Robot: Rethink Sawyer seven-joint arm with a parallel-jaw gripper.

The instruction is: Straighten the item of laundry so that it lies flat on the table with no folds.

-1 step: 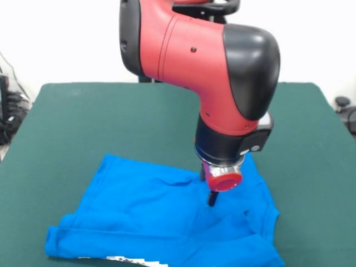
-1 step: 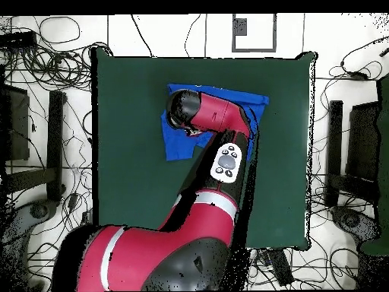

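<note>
One blue T-shirt point(image 1: 161, 222) lies rumpled at the near part of the green tabletop point(image 1: 83, 122), with a white strip of its print showing along the near edge at the left. In the middle there are soft creases. To the right my tool point(image 1: 212, 198) is low over the cloth (I cannot tell whether it is open or closed). I should take only one layer near a fold and pull outward slowly.
</note>
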